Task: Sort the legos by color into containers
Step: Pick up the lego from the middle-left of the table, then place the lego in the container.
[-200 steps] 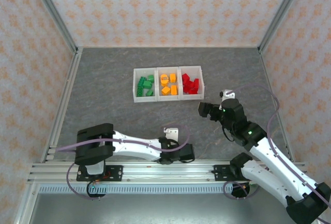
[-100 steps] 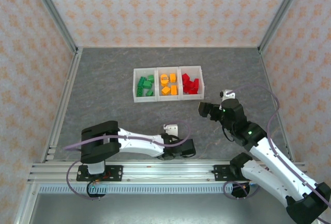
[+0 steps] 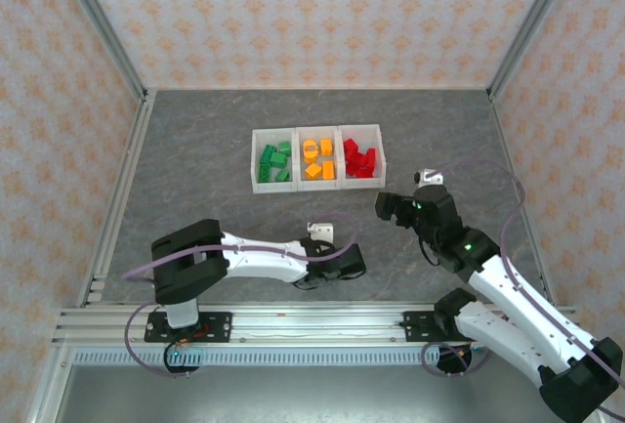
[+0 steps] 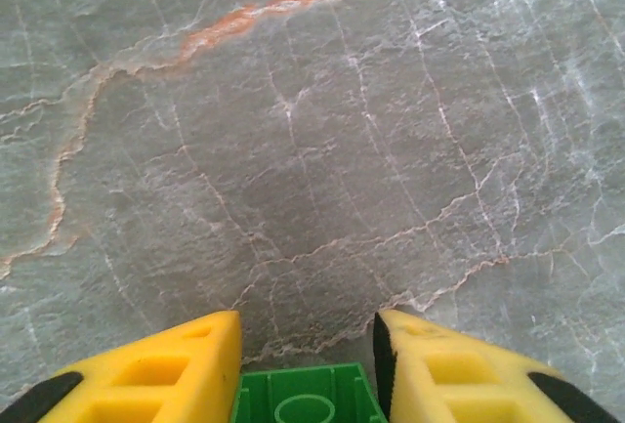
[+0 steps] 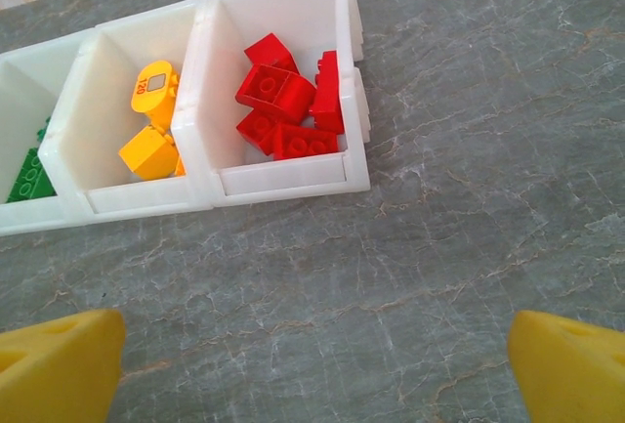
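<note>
Veined grey stone-look counter [image 4: 342, 130] lay under the left hand [image 4: 306, 350], its yellow fingers [image 4: 186, 369] clenched on a glossy green brick [image 4: 305, 401]. The right hand [image 5: 312, 355] hung released near three joined white translucent bins [image 5: 283, 179] holding red bricks [image 5: 283, 110], orange bricks [image 5: 148, 149] and green ones [image 5: 29, 179] by colour

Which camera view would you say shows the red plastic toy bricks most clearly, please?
The right wrist view: the red plastic toy bricks lie close up in the end compartment of the white translucent bin row, studs distinct. The top external view shows them as a small red cluster in the rightmost compartment.
</note>
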`<state>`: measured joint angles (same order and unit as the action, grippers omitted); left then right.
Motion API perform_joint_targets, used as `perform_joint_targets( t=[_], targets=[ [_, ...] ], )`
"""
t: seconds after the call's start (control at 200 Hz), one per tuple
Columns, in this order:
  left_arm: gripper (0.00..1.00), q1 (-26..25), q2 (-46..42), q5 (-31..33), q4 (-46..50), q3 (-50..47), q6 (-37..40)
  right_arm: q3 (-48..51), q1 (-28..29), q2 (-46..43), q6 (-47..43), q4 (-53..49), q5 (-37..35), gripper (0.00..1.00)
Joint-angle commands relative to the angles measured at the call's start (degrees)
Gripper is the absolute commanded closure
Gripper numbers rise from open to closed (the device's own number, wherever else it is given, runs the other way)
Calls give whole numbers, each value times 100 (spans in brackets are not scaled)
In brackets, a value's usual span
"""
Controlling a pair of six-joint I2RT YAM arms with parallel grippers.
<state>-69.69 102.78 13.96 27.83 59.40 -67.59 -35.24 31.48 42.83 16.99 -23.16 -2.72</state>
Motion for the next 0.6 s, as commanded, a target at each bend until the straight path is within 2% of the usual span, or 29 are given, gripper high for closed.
perform_joint_targets(
  t=[0.0,0.1,0.275,0.435,0.591],
  targets=[
    [69,84,-115,98,29,-44,251,7,42,6,114,-40,-255,0],
    [73,146,-224,141,148,75,372,6,42,6,129,-49,-299,0],
    [74,483,-628,399,646,256,748,9,42,0,153,-62,-343,0],
    [74,1300,-1220,802,1056,329,1389,8,42,6,158,-57,-361,0],
    [74,2330,-1471,1034,1090,728,2334,0,42,45,153,-49,-346,1]
  ],
)
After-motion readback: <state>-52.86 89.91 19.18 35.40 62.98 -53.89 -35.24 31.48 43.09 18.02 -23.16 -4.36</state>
